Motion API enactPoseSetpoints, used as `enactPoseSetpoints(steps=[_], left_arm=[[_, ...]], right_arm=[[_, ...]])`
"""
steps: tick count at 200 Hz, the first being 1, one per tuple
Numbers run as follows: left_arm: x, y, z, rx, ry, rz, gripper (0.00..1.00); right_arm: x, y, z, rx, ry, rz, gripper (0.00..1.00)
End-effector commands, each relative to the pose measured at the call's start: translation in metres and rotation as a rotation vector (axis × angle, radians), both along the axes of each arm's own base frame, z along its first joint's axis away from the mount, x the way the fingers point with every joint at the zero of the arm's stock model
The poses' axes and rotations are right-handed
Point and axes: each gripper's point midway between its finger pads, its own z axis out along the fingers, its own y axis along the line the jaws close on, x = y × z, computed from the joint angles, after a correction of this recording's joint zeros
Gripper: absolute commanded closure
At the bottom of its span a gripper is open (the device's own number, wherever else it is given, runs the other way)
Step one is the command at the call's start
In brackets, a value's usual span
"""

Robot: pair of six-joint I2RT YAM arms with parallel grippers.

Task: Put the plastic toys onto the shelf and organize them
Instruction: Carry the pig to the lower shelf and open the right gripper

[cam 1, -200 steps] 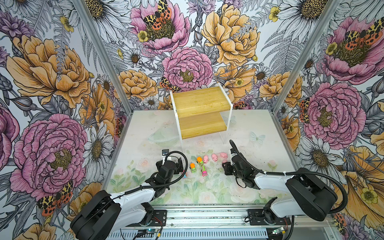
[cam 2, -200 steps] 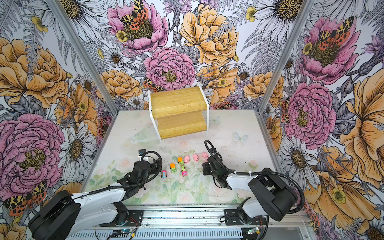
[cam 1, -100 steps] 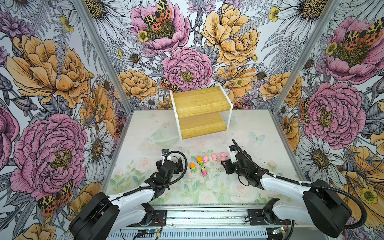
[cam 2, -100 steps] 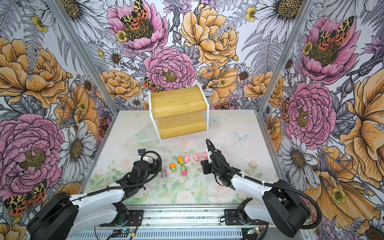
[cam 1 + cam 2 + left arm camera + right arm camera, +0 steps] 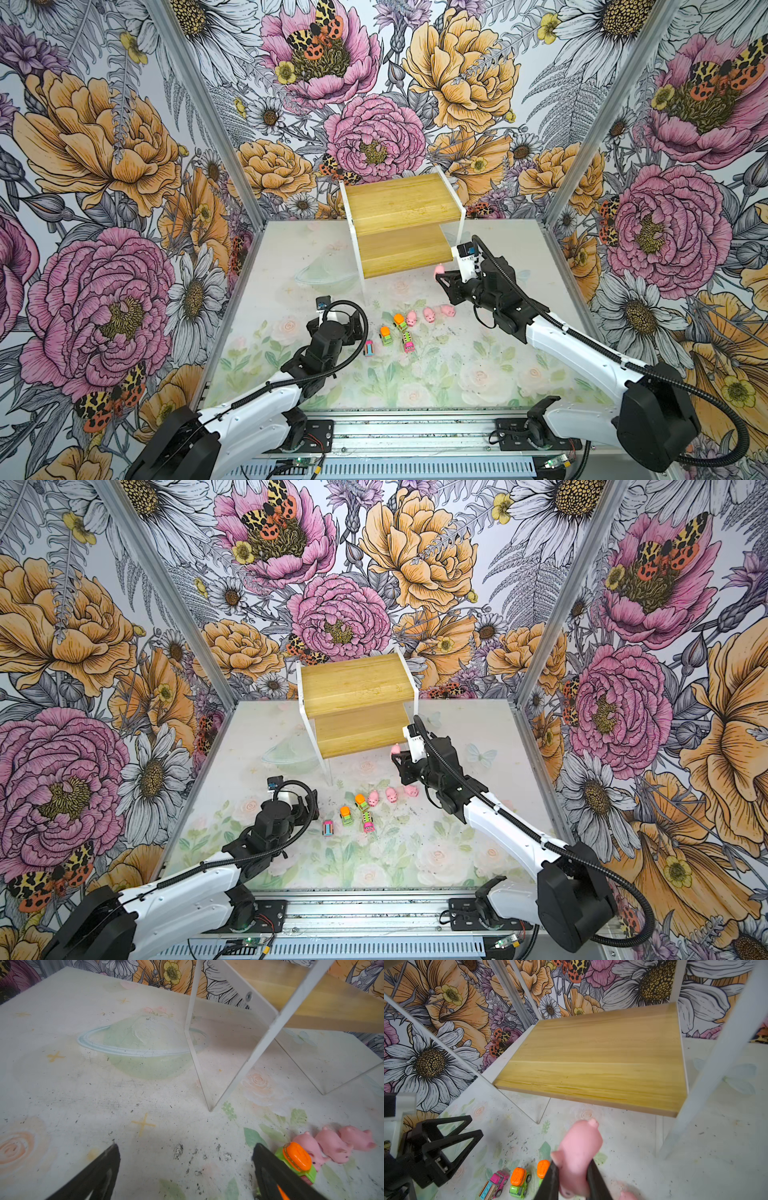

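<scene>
The shelf [image 5: 399,224] of two bamboo boards stands at the back of the table. My right gripper [image 5: 441,277] is shut on a pink pig [image 5: 577,1153], held in the air just off the lower board's front right corner [image 5: 395,749]. On the table lie three pink pigs [image 5: 429,314], two green trucks with orange tops [image 5: 386,335] and two pink striped cars [image 5: 369,347]. Left of them, my left gripper [image 5: 185,1151] hangs low and open, with only bare table between its fingers. One fingertip is next to a truck [image 5: 297,1157].
The shelf's white and clear side panels and legs [image 5: 209,1084] come down to the table just behind the toys. Flowered walls [image 5: 124,208] close in the left, right and back. A metal rail [image 5: 415,428] runs along the front edge.
My right gripper has risen from the row of pigs and moved back toward the shelf, carrying one pig. The left arm has risen a little.
</scene>
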Motion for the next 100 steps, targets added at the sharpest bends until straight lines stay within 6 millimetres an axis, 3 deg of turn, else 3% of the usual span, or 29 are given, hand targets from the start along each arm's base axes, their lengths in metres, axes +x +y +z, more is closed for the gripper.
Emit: enactPoseSetpoints(steps=[1,100], left_arm=[[-0.002,0.002,-0.002,-0.001,0.016,-0.009,0.01],[0.005,-0.006,-0.006,-0.004,0.045,-0.032,0.01]], right_arm=[[0.012,0.008,0.010,-0.023,-0.047,0.038,0.78],[0.063,0.010,0.011,-0.047,-0.103,-0.013,0.78]])
